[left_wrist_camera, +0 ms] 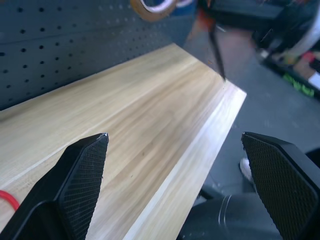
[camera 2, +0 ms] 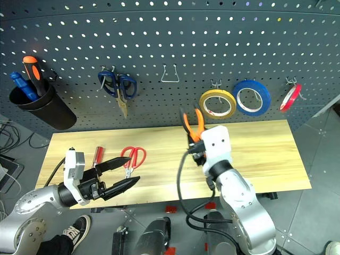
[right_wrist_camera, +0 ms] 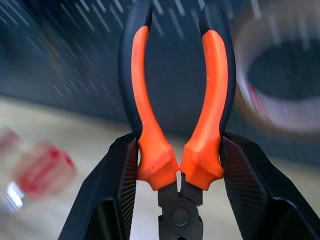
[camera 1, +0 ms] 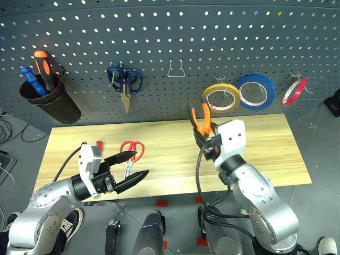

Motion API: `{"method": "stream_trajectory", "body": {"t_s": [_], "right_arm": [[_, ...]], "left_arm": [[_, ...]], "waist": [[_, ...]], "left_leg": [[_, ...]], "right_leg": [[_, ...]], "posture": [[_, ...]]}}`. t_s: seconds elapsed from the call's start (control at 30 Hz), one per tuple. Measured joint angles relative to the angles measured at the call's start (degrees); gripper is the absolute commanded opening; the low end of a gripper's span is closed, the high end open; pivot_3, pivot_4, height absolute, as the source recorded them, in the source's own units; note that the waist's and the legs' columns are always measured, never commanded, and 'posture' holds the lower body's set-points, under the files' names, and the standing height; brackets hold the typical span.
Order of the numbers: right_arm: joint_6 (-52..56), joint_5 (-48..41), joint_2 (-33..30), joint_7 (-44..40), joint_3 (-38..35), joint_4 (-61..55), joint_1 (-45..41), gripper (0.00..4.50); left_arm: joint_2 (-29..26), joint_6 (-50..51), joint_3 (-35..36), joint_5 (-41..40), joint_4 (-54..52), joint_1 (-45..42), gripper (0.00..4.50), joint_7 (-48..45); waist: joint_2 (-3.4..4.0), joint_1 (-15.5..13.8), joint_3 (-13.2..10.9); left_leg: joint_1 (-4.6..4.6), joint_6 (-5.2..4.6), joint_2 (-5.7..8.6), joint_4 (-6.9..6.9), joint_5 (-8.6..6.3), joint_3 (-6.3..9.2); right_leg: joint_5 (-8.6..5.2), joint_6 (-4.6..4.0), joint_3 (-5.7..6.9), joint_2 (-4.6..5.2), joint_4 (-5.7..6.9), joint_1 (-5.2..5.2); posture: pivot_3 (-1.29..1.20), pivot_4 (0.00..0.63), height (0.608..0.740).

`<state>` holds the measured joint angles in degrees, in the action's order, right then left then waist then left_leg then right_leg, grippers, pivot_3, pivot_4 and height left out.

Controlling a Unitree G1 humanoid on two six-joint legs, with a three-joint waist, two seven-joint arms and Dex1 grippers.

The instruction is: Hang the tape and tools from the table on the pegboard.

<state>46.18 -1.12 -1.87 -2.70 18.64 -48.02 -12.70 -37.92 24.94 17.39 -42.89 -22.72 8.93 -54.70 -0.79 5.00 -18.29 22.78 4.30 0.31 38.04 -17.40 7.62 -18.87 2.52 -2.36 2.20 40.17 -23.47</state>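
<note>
My right gripper (right_wrist_camera: pixel 179 150) is shut on the pliers (camera 1: pixel 201 118), just above their joint. It holds them upright above the table (camera 1: pixel 255 154) in front of the pegboard (camera 1: pixel 170 37), orange-and-black handles pointing up. My left gripper (camera 1: pixel 141 163) stands open and empty near the table's front edge. Just beyond its fingertips the red-handled scissors (camera 1: pixel 131 150) lie flat. The small red-handled screwdriver (camera 1: pixel 99 144) lies left of them. The red tape (camera 1: pixel 294 91) hangs from a hook at the pegboard's far right.
On the pegboard hang blue-handled scissors (camera 1: pixel 125 79), a yellow roll (camera 1: pixel 220 98) and a blue roll (camera 1: pixel 255 91). A bare wire hook (camera 1: pixel 176 69) sits between them. A black cup (camera 1: pixel 50 101) at the left holds a blue and an orange screwdriver.
</note>
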Motion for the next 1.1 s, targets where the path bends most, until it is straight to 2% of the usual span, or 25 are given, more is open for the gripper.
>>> {"method": "stream_trajectory", "body": {"t_s": [0.17,0.53,0.7,1.1], "right_arm": [[-6.3,1.7,3.1,1.5,-0.5,5.1,-9.4,2.16],[-21.4,2.1,9.3,2.3,-4.3,27.1,-22.7,2.16],[-27.4,2.0,9.3,2.8,-5.9,34.0,-27.3,2.16],[-42.6,2.0,9.4,5.5,-9.0,52.0,-40.1,2.16]], "left_arm": [[0.0,-0.3,1.4,0.0,-0.3,0.7,4.5,1.5],[0.8,-1.7,1.3,0.8,0.1,-4.6,4.5,4.3],[1.2,-2.0,1.0,1.6,0.2,-5.8,4.5,5.3],[2.0,-3.9,0.8,2.9,0.7,-7.6,4.5,5.8]], "waist": [[-0.03,-0.1,0.0],[-0.34,-0.2,0.4],[-0.91,-0.5,1.2],[-1.04,-1.4,2.7]], "left_leg": [[0.0,0.11,0.0,-0.04,0.06,0.03],[0.01,0.31,0.0,-0.05,0.17,-0.03],[0.04,0.43,0.02,-0.04,0.24,-0.06],[0.07,0.53,0.02,-0.02,0.31,-0.47]], "right_leg": [[0.0,-0.01,0.05,0.0,0.0,0.0],[0.02,-0.04,0.06,0.0,0.16,-0.15],[0.02,-0.05,0.08,0.01,0.28,-0.24],[0.02,-0.06,0.01,-0.01,0.7,-0.58]], "posture": [[0.0,0.302,0.74],[0.06,0.219,0.74],[0.08,0.194,0.74],[0.11,0.18,0.74]]}}
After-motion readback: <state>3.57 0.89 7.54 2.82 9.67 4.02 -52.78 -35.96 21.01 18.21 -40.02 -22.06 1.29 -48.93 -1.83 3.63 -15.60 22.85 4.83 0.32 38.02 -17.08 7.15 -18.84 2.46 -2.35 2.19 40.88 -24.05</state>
